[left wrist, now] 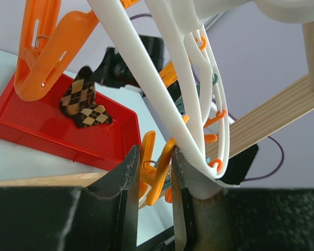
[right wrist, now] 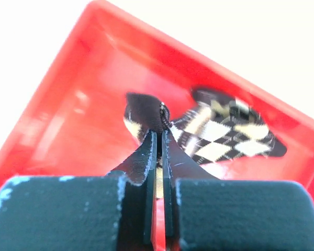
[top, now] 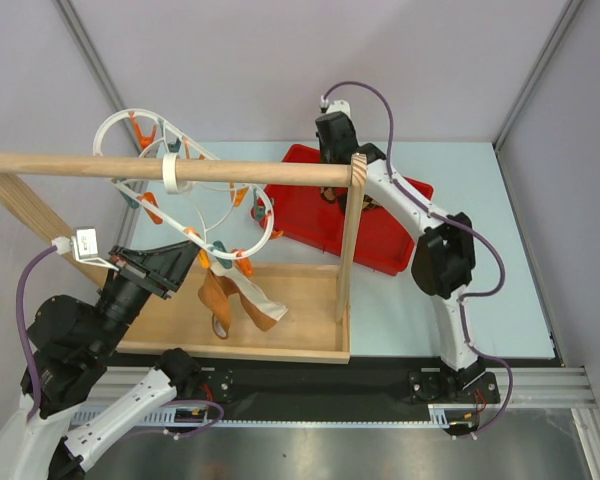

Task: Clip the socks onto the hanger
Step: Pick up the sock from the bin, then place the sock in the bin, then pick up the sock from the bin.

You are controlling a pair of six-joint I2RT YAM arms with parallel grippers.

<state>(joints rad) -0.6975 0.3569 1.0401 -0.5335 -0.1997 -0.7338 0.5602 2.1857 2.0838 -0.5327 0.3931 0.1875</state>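
My right gripper [right wrist: 158, 138] pinches the sock [right wrist: 220, 133] in the tray [right wrist: 68, 104], its length trailing rightward; my left gripper [left wrist: 154, 157] squeezes a peg [left wrist: 157, 175] on the hanger [left wrist: 162, 94], leftward

Two arms [top: 115, 300] [top: 442, 262], one hanger [top: 170, 172], one red tray [top: 380, 245], one wooden frame [top: 80, 163].

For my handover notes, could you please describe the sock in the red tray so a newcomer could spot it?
Beyond the wooden rod sits the red tray, right of the hanger. Inside lies the sock, pinched by the right pincer; only it shows a brown-and-cream diamond pattern.
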